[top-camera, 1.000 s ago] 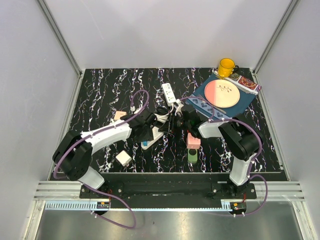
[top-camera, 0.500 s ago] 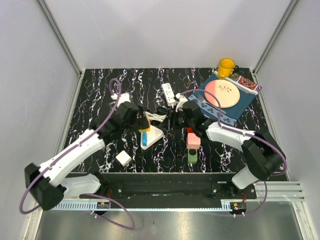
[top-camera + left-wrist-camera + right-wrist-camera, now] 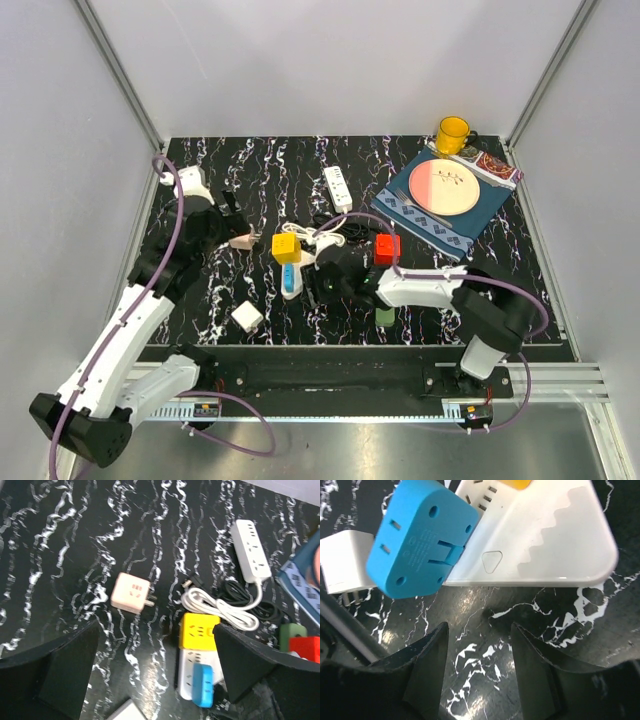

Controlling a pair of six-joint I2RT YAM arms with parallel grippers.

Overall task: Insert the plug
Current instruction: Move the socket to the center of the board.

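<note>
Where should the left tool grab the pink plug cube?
Probably best: take the pink plug cube by its body, across the two flat sides flanking the prongs, coming straight down with the left tool. It lies flat, plain face up, prongs pointing sideways toward the yellow cube, so they stay free.

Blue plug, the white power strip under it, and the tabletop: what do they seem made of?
Blue plug: probably moulded plastic, matte; crisp seams and embossed lettering. White power strip: smooth plastic by the look, semi-gloss; soft sheen, sharp shadow. Tabletop: glossy, black marble-patterned, bright glints; stone or printed film, cannot tell.
</note>
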